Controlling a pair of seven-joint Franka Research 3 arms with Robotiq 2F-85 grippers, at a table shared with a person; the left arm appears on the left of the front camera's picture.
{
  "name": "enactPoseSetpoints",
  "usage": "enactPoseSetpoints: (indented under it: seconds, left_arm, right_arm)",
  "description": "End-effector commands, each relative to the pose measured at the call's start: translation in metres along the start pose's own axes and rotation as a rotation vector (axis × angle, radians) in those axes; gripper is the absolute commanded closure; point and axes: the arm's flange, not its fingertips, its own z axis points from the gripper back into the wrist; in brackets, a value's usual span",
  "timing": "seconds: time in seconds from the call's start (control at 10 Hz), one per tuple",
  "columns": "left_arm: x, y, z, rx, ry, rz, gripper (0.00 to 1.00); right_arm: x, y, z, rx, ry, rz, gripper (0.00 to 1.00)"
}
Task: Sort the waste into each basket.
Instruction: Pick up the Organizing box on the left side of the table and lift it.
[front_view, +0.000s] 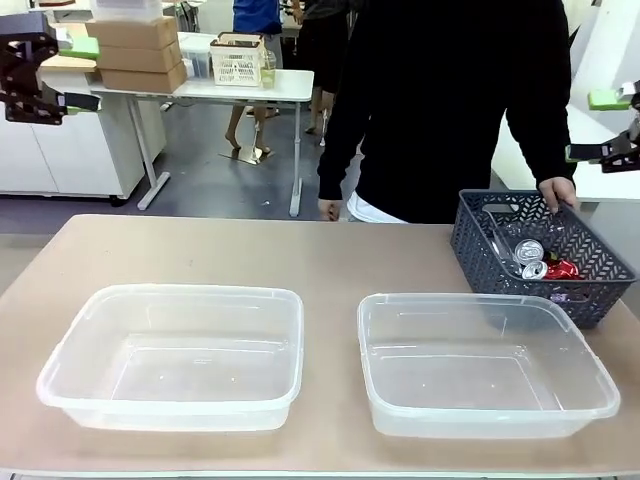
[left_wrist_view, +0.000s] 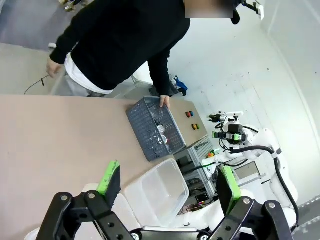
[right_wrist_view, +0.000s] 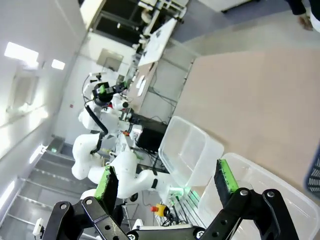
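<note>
Waste (front_view: 540, 262), red cans and clear bottles, lies jumbled in the dark grey basket (front_view: 478, 243) at the right of the frame, just behind the right clear tub (front_view: 470, 298). A person's hand (front_view: 556, 192) grips the basket's far rim. The right gripper (front_view: 594, 126) hangs above at the right edge, jaws wide and empty. I'd say it is about as near as the left gripper (front_view: 88, 73), upper left, equally wide and empty.

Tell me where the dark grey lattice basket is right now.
In the front view, the dark grey lattice basket sits at the far right of the table, just behind the right clear tub, with the person's hand resting on its far rim.
</note>
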Motion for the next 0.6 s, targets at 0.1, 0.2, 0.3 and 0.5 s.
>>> enactPoseSetpoints:
  seconds: [0.1,0.2,0.3,0.5]
  left_arm:
    - [-0.017,-0.022,-0.011,0.405,0.446,-0.212,0.00]
    - [-0.034,-0.029,-0.003,0.616,0.697,-0.351,0.00]
    - [-0.056,-0.037,0.012,0.786,0.885,-0.406,0.00]
    - [-0.093,-0.050,0.026,0.850,1.028,-0.409,0.00]
  right_arm:
    - [0.002,0.043,-0.081,-0.017,0.273,0.022,0.00]
    - [-0.003,0.066,-0.136,-0.116,0.365,-0.005,0.00]
    - [-0.022,0.085,-0.203,-0.291,0.438,0.049,0.00]
    - [-0.080,0.106,-0.292,-0.360,0.765,0.174,0.00]
